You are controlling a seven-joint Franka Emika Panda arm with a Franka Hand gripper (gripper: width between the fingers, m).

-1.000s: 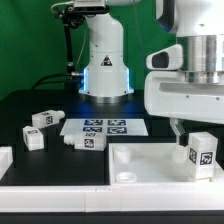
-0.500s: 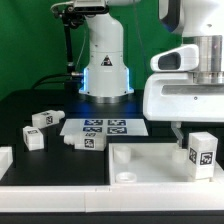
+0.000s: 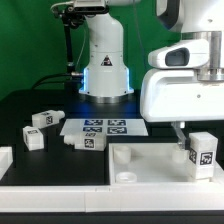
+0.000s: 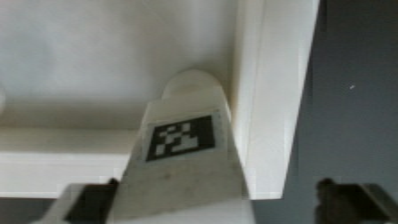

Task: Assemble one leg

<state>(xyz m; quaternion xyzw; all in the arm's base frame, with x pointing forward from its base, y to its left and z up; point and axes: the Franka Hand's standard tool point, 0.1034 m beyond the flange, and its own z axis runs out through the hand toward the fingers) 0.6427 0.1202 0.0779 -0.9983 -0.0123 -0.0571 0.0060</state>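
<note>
White plastic pretty much everywhere on this black worktop (image 3: 30,105). The leg (image 3: 201,156) that matters is standing upright at the exterior view's right end of the big flat white piece (image 3: 140,162), tag facing out, with the end effector (image 3: 198,138) right over it. From the wrist view the leg (image 4: 182,150) runs up between the two dark fingertips (image 4: 89,195), one on each side, and its far end sits tucked into the inside corner of the flat piece's raised rim (image 4: 267,90). The fingers are open around the block, not actually squeezing it, just sitting beside it. Off to the exterior view's left of the flat piece there are three more loose blocks: one tilted (image 3: 42,119), one lying down near it, and one lying down (image 3: 88,142) just beside the marker board (image 3: 105,127). The marker board lies flat behind the big piece, in front of the robot base (image 3: 105,60).
</note>
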